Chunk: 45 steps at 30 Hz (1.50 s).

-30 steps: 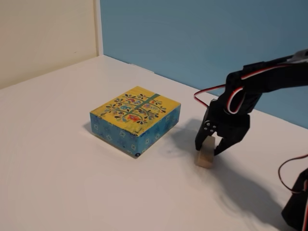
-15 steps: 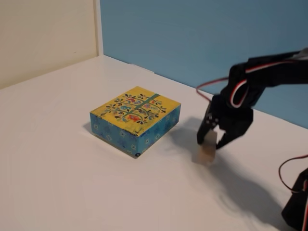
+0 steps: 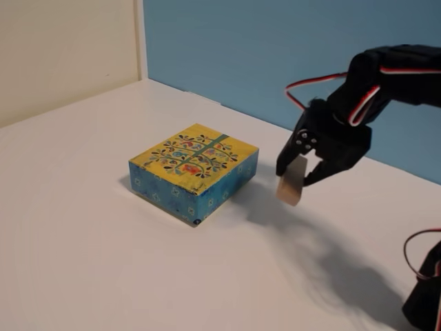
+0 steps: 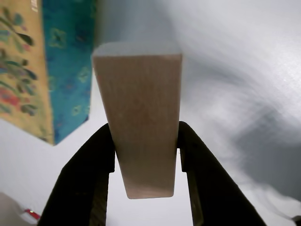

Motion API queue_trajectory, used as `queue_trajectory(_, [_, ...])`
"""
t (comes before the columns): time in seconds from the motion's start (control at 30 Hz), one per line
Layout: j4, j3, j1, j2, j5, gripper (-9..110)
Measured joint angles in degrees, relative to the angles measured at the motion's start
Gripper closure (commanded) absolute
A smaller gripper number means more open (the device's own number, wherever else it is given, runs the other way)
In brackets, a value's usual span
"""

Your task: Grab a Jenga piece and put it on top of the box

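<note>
In the wrist view the gripper (image 4: 146, 155) is clenched on the Jenga piece (image 4: 141, 117), whose long axis runs straight out from the jaws. Block and gripper hang above the table (image 3: 103, 262), right of the box (image 3: 194, 169) in the fixed view; the box top lies left.

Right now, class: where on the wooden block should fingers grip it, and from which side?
Across the block's two long narrow sides, near one end, coming from above. Its slim width fits between the fingers, as the gripper shows.
</note>
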Motion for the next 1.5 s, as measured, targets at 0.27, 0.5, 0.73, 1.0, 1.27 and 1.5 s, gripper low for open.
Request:
queue_trajectory(0.27, [4.0, -5.7, -2.7, 2.8, 3.3, 102])
queue_trajectory(0.5, [5.0, -5.7, -4.6, 7.6, 5.7, 102])
queue_trajectory(0.73, [5.0, -5.7, -5.4, 11.8, 7.7, 102])
queue_trajectory(1.0, [5.0, -10.8, -7.5, 8.3, 9.5, 102])
queue_trajectory(1.27, [7.9, -23.6, -9.4, -2.9, 10.4, 102])
queue_trajectory(1.5, [9.3, -29.9, -11.6, -9.9, 10.4, 102])
